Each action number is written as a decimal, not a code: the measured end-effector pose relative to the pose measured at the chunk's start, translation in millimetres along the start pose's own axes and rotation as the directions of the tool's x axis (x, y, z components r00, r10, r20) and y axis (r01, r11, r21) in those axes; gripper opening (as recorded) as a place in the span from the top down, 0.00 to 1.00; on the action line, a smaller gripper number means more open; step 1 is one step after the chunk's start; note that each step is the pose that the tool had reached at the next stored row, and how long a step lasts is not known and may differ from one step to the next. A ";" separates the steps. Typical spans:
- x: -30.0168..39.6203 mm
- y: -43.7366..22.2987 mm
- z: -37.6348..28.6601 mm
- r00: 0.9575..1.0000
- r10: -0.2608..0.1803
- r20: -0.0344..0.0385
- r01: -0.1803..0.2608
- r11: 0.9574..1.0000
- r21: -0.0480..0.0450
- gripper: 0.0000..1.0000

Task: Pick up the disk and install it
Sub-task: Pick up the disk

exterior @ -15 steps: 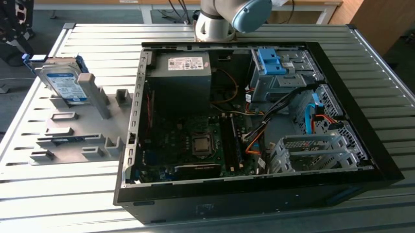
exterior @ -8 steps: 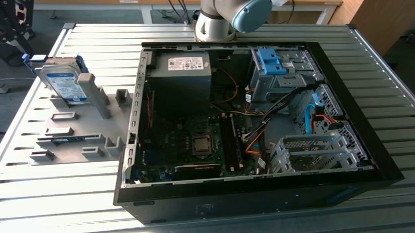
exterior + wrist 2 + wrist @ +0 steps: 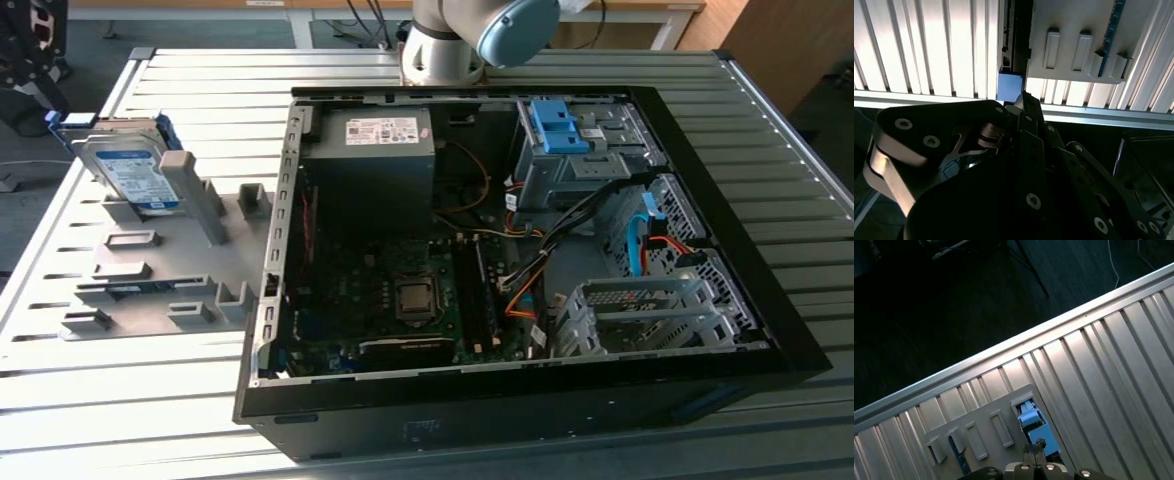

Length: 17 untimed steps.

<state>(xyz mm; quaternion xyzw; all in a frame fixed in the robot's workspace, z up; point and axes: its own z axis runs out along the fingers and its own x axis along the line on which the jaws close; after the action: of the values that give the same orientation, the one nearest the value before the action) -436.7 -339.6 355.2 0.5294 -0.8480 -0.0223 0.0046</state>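
Note:
The disk (image 3: 127, 170), silver with a white-and-blue label and blue rails, stands tilted in a grey fixture plate (image 3: 147, 270) on the exterior view's left, outside the open computer case (image 3: 534, 250). In the first wrist view my gripper (image 3: 1035, 446) hangs well above the fixture with its two thin fingertips pressed together and nothing between them. The disk's blue edge (image 3: 1035, 426) sits just beyond them. In the second wrist view the black finger linkage (image 3: 1026, 150) ends near a blue patch of the disk (image 3: 1010, 86).
The case holds a grey power-supply box (image 3: 380, 140), a motherboard (image 3: 400, 290), a blue-latched drive cage (image 3: 567, 140) and metal bays (image 3: 641, 310). The ribbed metal table (image 3: 134, 420) ends close to the left of the fixture, with dark floor (image 3: 954, 315) beyond. The arm's base (image 3: 447, 50) stands behind the case.

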 end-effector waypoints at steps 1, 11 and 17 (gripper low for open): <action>0.0 0.0 0.1 1.000 -0.014 -0.001 0.014 1.000 0.000 0.89; -0.2 0.0 1.1 0.992 -0.125 -0.005 0.125 0.992 -0.002 0.89; -0.2 0.0 2.1 0.975 -0.220 -0.009 0.220 0.975 -0.005 0.89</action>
<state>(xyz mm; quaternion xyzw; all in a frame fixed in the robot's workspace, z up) -436.7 -339.4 353.0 0.6203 -0.7840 -0.0217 0.0070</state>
